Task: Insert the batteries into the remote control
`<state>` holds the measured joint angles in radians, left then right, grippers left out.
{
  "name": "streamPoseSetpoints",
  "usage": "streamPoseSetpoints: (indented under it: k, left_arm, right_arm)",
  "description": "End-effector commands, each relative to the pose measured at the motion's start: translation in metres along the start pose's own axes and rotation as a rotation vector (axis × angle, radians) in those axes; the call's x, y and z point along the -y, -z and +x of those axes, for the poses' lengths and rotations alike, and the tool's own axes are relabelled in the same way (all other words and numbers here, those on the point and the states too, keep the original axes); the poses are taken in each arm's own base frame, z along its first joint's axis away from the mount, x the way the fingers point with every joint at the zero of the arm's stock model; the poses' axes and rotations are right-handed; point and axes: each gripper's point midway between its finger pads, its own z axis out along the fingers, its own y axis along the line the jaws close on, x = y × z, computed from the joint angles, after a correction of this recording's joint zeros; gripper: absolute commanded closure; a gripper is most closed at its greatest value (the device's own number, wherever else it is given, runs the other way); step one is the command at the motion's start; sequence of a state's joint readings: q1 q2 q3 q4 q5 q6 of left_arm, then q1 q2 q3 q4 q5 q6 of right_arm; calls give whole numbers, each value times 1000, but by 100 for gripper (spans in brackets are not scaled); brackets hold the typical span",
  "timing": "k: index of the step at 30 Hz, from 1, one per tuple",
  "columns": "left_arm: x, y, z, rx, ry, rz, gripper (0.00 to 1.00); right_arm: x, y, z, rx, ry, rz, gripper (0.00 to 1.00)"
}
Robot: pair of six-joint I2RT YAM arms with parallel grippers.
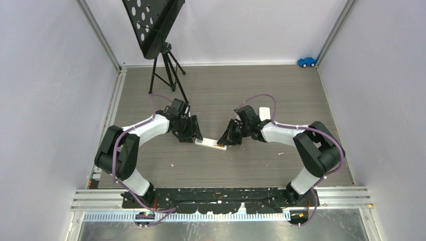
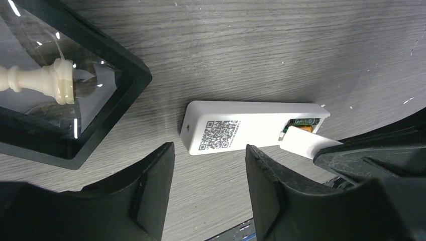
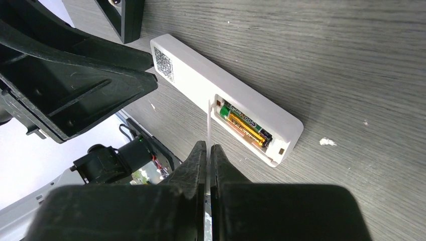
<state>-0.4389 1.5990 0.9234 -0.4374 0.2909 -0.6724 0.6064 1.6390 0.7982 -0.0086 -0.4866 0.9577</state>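
Gray wood-grain table (image 1: 281,90) is carrying everything. Left gripper (image 2: 210,150) is hanging partly open just beside the left, coded end of the white remote (image 3: 193,80), which is lying back-up near center. Right gripper (image 3: 207,146) is clamping a thin white battery cover (image 2: 306,142) at the right end. Two batteries (image 3: 243,125) are sitting side by side in the open compartment.

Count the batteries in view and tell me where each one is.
2. A green-wrapped battery and an orange battery lie side by side in the open compartment of the remote. Others may be hidden from these views.
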Motion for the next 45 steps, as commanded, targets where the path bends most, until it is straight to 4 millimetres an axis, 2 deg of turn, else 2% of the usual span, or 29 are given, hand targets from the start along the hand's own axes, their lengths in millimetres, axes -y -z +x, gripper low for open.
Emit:
streamPoseSetpoints:
  k: [1,11,27,31,39,45]
  left_arm:
    - [3,-3,-9,33,-16,19,45]
    - [-8,-9,-7,29,7,-31,46]
    - [-13,-13,-2,8,11,-44,49]
    - [-11,-15,-1,-3,17,-38,49]
    - [-10,-15,0,-11,17,-31,49]
    - [-11,-16,2,-21,14,-34,50]
  right_arm:
    - [22,-3,-1,19,-27,79,99]
    - [26,6,5,5,12,99,100]
    - [36,3,7,22,-8,113,100]
    - [33,3,9,8,0,93,100]
    - [35,-4,-2,37,13,115,100]
    - [37,0,-10,89,26,144,100]
